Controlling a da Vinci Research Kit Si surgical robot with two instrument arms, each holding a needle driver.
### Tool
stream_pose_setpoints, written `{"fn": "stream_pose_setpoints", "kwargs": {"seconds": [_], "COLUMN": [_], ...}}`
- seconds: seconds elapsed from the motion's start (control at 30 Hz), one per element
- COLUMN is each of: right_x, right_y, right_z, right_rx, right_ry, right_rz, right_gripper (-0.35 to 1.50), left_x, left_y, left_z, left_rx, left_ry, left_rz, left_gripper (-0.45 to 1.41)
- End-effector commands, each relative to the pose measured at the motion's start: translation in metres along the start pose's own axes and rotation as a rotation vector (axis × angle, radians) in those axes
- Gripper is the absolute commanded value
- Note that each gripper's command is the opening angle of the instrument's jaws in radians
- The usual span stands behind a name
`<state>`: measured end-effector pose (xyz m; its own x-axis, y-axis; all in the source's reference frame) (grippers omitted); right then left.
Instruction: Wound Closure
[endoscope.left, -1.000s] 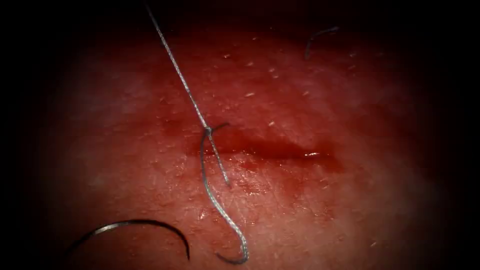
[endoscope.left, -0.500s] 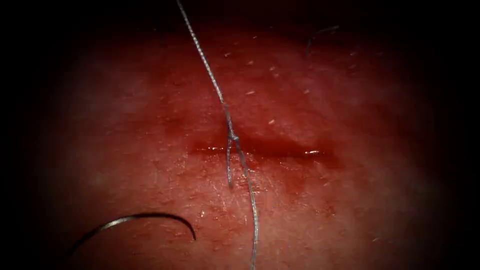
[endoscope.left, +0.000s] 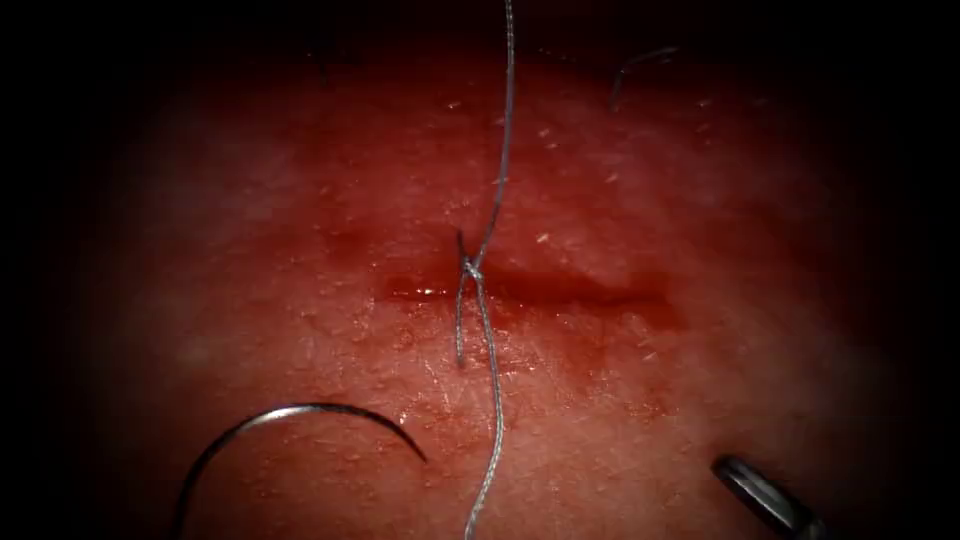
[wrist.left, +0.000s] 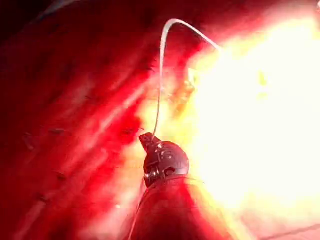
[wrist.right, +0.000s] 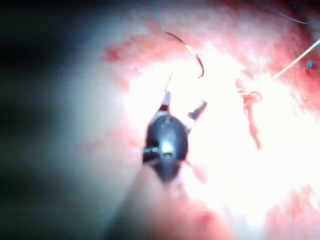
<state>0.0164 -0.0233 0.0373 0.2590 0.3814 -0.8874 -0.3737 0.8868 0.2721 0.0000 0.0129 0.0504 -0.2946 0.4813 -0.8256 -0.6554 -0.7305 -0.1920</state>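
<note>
**Knot on the cut, needle hanging free**

In the endoscope view the right tool enters at the lower right, well apart from the needle and thread. Its own wrist view shows what the endoscope does not: the right tool's jaws stand wide apart, holding nothing, with the needle just beyond them.

The left wrist view shows the left tool with its jaws closed on the thread, which rises from the tip and arcs over to the tissue.

The tissue is wet and red, with red fluid pooled along the cut.

The thread runs down to a knot on the cut, then on toward the lower edge. A short cut end hangs from the knot. The needle hangs above the tissue, left of the cut, not in it, held by neither tool.
</note>
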Motion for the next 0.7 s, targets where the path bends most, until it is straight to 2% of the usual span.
{"fn": "stream_pose_setpoints", "kwargs": {"seconds": [0.03,0.23,0.37,0.43,0.5,0.53,0.57,0.63,0.67,0.7], "right_x": [-0.0010,-0.0012,-0.0012,-0.0012,-0.0012,-0.0013,-0.0013,-0.0016,-0.0018,-0.0019], "right_y": [-0.0010,-0.0018,-0.0018,-0.0018,-0.0018,-0.0018,-0.0019,-0.0020,-0.0021,-0.0021], "right_z": [0.0007,0.0016,0.0016,0.0018,0.0018,0.0020,0.0020,0.0023,0.0025,0.0026], "right_rx": [0.001,-0.005,-0.006,-0.007,-0.008,-0.009,-0.010,-0.012,-0.014,-0.015], "right_ry": [0.000,0.001,0.001,0.001,0.001,0.001,0.001,0.001,0.001,0.002], "right_rz": [-0.002,-0.006,-0.006,-0.006,-0.006,-0.007,-0.007,-0.009,-0.011,-0.012], "right_gripper": [0.78,0.64,0.54,0.51,0.49,0.49,0.49,0.49,0.49,0.49], "left_x": [-0.0017,-0.0099,-0.0121,-0.0145,-0.0153,-0.0161,-0.0164,-0.0163,-0.0155,-0.0150], "left_y": [0.0018,0.0078,0.0093,0.0112,0.0119,0.0130,0.0134,0.0137,0.0137,0.0137], "left_z": [0.0004,-0.0010,-0.0013,-0.0016,-0.0017,-0.0018,-0.0019,-0.0019,-0.0020,-0.0021], "left_rx": [-0.021,-0.070,-0.093,-0.151,-0.176,-0.205,-0.220,-0.240,-0.260,-0.269], "left_ry": [-0.005,-0.055,-0.069,-0.080,-0.080,-0.079,-0.074,-0.071,-0.054,-0.043], "left_rz": [0.004,0.011,-0.006,-0.043,-0.065,-0.110,-0.142,-0.187,-0.227,-0.243], "left_gripper": [-0.45,-0.45,-0.45,-0.45,-0.45,0.12,0.46,0.83,1.20,1.30]}}
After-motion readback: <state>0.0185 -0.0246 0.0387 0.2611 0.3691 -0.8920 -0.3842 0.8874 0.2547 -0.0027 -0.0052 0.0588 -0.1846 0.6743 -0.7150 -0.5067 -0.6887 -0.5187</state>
